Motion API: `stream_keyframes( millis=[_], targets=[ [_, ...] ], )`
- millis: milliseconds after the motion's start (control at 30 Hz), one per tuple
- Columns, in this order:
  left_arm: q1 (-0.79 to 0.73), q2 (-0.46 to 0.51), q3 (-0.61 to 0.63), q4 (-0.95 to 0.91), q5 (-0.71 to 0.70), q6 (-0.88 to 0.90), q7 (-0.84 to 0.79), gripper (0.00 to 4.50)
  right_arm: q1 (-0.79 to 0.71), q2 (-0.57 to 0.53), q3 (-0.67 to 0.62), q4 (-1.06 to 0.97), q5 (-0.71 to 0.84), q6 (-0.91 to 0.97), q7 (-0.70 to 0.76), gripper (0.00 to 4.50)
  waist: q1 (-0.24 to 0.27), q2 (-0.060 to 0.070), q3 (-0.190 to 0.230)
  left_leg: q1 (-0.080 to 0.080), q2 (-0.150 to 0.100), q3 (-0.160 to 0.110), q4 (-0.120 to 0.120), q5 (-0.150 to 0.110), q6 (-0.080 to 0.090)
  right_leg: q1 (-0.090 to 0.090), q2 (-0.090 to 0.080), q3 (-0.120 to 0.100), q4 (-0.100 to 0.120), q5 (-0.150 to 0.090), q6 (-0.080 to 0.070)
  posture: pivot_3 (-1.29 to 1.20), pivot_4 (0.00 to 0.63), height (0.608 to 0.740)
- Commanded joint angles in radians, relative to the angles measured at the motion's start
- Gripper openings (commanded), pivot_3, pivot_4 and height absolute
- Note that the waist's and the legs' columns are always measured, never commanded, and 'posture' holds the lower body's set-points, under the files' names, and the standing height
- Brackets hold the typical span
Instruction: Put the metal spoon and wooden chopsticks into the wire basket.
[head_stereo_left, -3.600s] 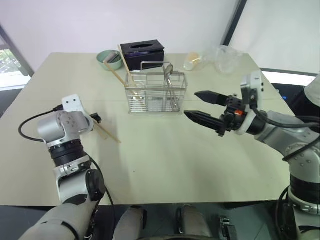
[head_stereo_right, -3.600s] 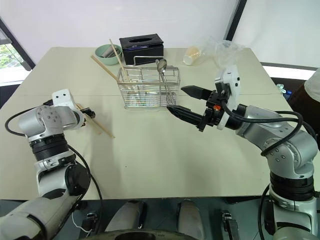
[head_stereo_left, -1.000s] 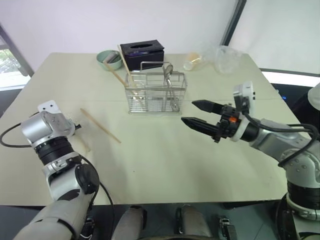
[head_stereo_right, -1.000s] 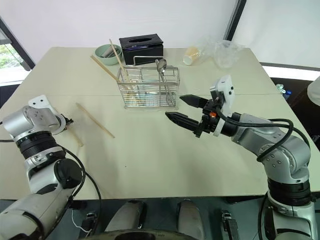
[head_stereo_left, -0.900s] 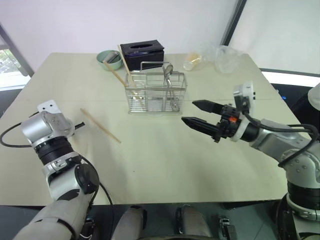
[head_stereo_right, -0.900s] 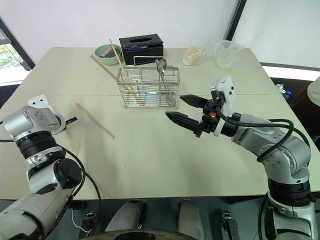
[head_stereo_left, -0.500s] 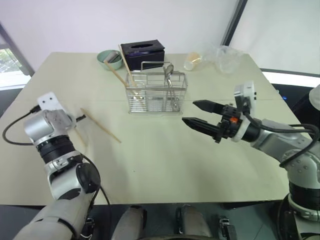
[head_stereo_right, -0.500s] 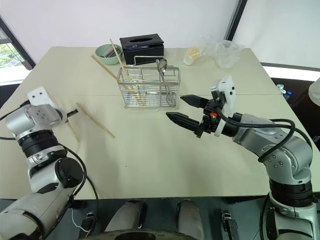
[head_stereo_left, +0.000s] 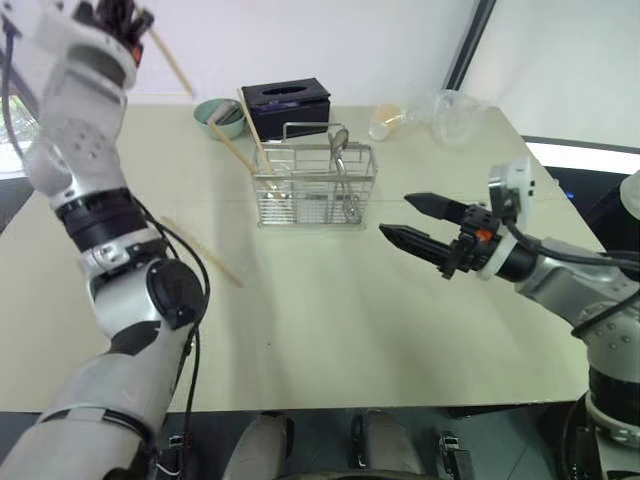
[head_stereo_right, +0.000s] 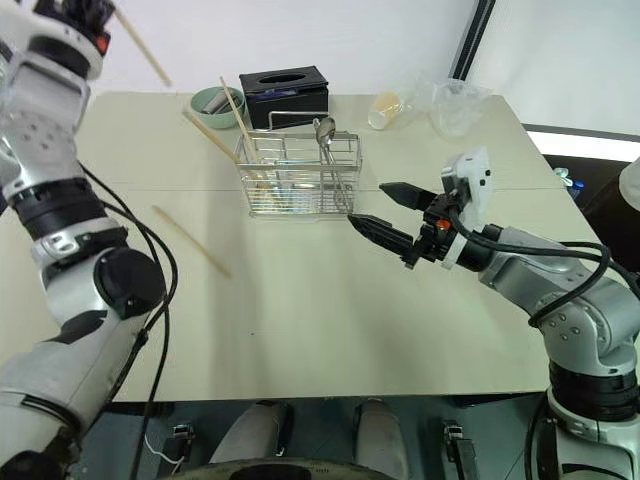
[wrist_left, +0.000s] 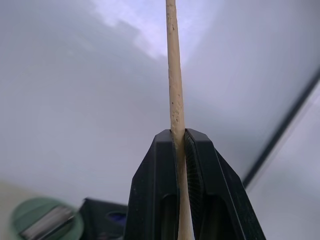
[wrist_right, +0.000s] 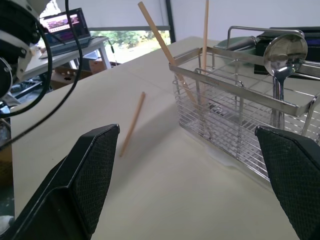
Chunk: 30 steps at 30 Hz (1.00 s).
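We work over a pale cream tabletop (head_stereo_left: 330, 330) that fills most of the room we can see, with white walls beyond its far edge and a dark upright post rising behind the far right corner. Near the far edge, about midway along it, stands the wire basket (head_stereo_left: 312, 187), its loop handle upright; the metal spoon (head_stereo_left: 340, 150) stands bowl-up in its right end, and two of the wooden chopsticks (head_stereo_left: 248, 140) lean out of its left end toward the far left corner. Just behind the basket sits a black tissue box (head_stereo_left: 285, 105), with a green bowl (head_stereo_left: 217, 119) beside it on the left. A paper cup (head_stereo_left: 382, 122) lies on its side toward the far right corner, next to a crumpled clear plastic bag (head_stereo_left: 450, 112). One more chopstick (head_stereo_right: 190, 241) lies flat on the bare surface, well to the left of the basket and slanting toward the near edge. Our left gripper (wrist_left: 179, 150) is raised high above the far left corner, its fingers pinched tight on a single chopstick (wrist_left: 174, 80) that juts out past the tips. Our right gripper (head_stereo_left: 412, 220) hovers over the right half of the tabletop, pointing at the basket's right end, its two black fingers spread wide with nothing between them. Through the right wrist view we see a window and a side table with a laptop (wrist_right: 60, 24) beyond the left edge.
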Motion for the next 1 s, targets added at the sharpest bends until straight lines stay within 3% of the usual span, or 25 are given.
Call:
stream_keyframes(
  millis=[33, 267, 767, 867, 1000],
  targets=[
    [-0.007, -0.026, -0.097, 0.061, 0.005, -0.076, -0.075, 0.03, 0.018, 0.017, -0.04, -0.067, 0.026, -0.026, -0.039, 4.5, 0.0, 0.0, 0.0, 0.0, 0.0, 0.0, 0.0, 0.0, 0.0, 0.0, 0.0, 0.0, 0.0, 0.0, 0.0, 0.0, 0.15, 0.649],
    [0.04, -0.076, -0.258, 0.147, 0.071, -0.222, -0.189, 0.03, 0.094, 0.023, -0.089, -0.135, 0.059, -0.034, -0.11, 4.5, -0.003, 0.001, 0.001, 0.0, 0.0, 0.0, 0.0, 0.0, 0.001, 0.0, 0.001, 0.001, -0.001, 0.001, 0.001, 0.0, 0.15, 0.649],
    [0.096, -0.071, -0.334, 0.168, 0.103, -0.302, -0.2, 0.03, 0.104, -0.005, -0.117, -0.128, 0.099, -0.044, -0.159, 4.5, -0.001, 0.002, 0.001, 0.0, 0.001, 0.0, -0.001, 0.0, 0.002, 0.0, 0.002, 0.001, -0.002, 0.001, 0.001, 0.0, 0.15, 0.649],
    [0.105, -0.071, -0.33, 0.159, 0.095, -0.295, -0.196, 1.04, 0.091, -0.007, -0.111, -0.115, 0.098, -0.046, -0.161, 4.5, -0.001, 0.002, 0.001, 0.0, 0.001, 0.0, -0.001, 0.0, 0.002, 0.0, 0.002, 0.001, -0.002, 0.001, 0.001, 0.0, 0.15, 0.649],
    [0.113, -0.071, -0.327, 0.14, 0.087, -0.281, -0.185, 2.97, 0.085, -0.007, -0.106, -0.105, 0.097, -0.046, -0.16, 4.5, -0.001, 0.002, 0.001, 0.0, 0.001, 0.0, -0.001, 0.0, 0.002, 0.0, 0.002, 0.001, -0.002, 0.001, 0.001, 0.0, 0.15, 0.649]
  ],
)
